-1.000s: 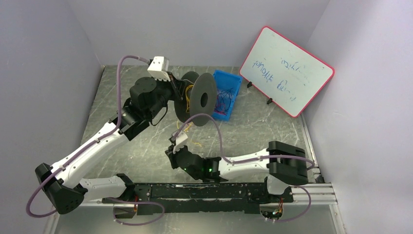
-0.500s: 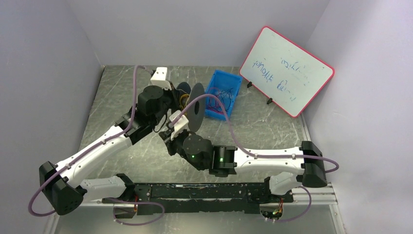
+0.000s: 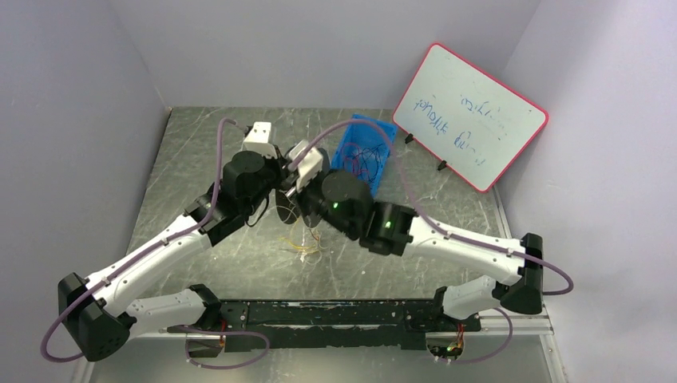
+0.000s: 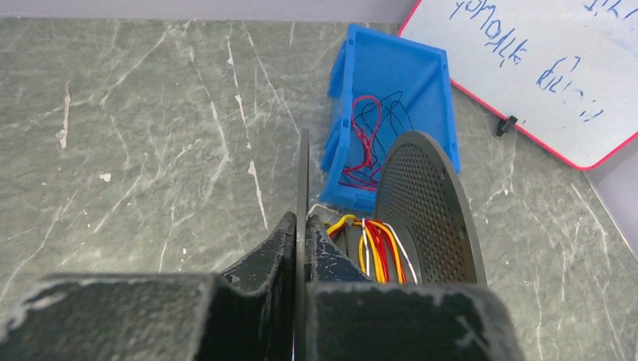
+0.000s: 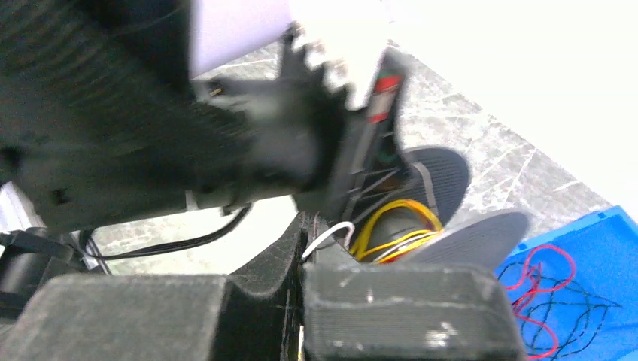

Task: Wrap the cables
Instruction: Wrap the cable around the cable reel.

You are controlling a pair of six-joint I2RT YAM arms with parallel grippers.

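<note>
A grey marbled worktop fills the floor of a white-walled booth. At its far right a red-edged whiteboard with blue scribbles leans tilted on small black feet. The left arm and right arm reach in from the near edge, and their wrists meet close together over the middle of the worktop. Just beyond them a blue bin stands upright with its open top showing, and loose red and dark strands lie inside it.

A black reel with one perforated disc and one thin plain disc is held in the air in front of the bin. The cables, red, yellow-orange and white, are partly wound on its core between the discs. In the top view a few more thin strands trail on the worktop below the wrists.

The left hand is clamped on the edge of the reel's thin disc. The right hand is closed tight beside the reel, and a white strand loops out from between its fingertips.
</note>
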